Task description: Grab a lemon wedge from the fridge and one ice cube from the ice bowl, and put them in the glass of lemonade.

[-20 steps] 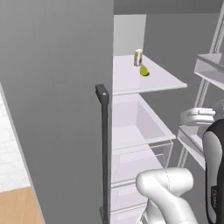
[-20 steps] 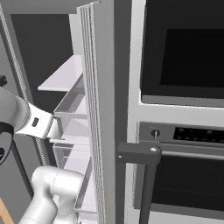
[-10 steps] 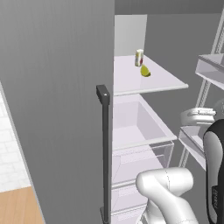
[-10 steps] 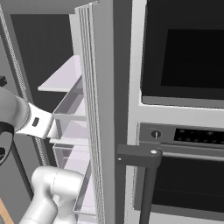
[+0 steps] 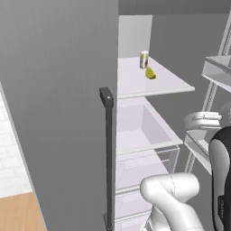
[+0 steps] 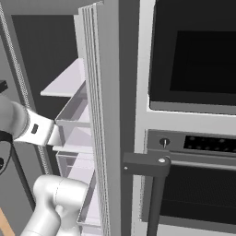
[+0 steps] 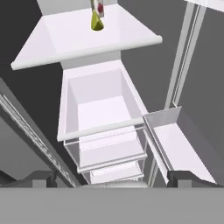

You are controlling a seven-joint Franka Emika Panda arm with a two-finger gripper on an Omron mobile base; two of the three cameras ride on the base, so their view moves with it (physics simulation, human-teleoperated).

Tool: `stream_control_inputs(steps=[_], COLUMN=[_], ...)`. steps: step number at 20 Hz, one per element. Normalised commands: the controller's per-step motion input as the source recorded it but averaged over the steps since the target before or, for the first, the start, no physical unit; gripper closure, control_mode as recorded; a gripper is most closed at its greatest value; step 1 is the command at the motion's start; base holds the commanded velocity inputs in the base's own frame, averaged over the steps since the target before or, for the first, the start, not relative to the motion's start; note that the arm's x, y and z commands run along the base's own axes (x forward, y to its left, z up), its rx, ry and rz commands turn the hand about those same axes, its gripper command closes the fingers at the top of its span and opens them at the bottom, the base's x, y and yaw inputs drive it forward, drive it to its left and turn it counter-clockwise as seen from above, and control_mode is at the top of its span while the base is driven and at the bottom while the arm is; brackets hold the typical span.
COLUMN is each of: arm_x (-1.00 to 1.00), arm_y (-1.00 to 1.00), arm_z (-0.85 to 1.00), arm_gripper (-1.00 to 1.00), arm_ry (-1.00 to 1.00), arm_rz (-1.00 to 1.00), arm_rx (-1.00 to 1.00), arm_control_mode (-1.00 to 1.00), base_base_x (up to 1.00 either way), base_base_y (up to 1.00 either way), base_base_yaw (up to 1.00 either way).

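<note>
Yellow-green lemon wedge [image 5: 150,73] is lying on the fridge's [image 5: 58,90] white shelf [image 5: 135,81] beside a cream-and-red can [image 5: 144,59], label unreadable; the claw [image 7: 111,178] is gaping open.

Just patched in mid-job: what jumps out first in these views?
The fridge stands open, its white shelf bearing the yellow-green lemon wedge just in front of a small can. Below the shelf sits a clear drawer. To the fridge's right is a dark oven.
</note>
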Motion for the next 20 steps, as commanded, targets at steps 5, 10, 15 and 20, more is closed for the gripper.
stream_control_inputs(steps=[5,10,15,20], arm_x=[0.04,0.0,0.3,0.22], arm_y=[0.26,0.34,-0.12,-0.35], arm_z=[0.0,-0.02,0.17,0.88], arm_gripper=[-1.0,-1.0,-1.0,-1.0], arm_ry=[-0.07,-0.01,-0.01,-0.07], arm_rz=[-0.07,-0.07,-0.03,0.09], arm_rx=[0.0,-0.01,0.0,0.02], arm_control_mode=[-1.0,-1.0,-1.0,-1.0], base_base_x=[0.0,0.0,0.0,0.0], base_base_y=[0.0,0.0,0.0,0.0], base_base_yaw=[0.0,0.0,0.0,0.0])
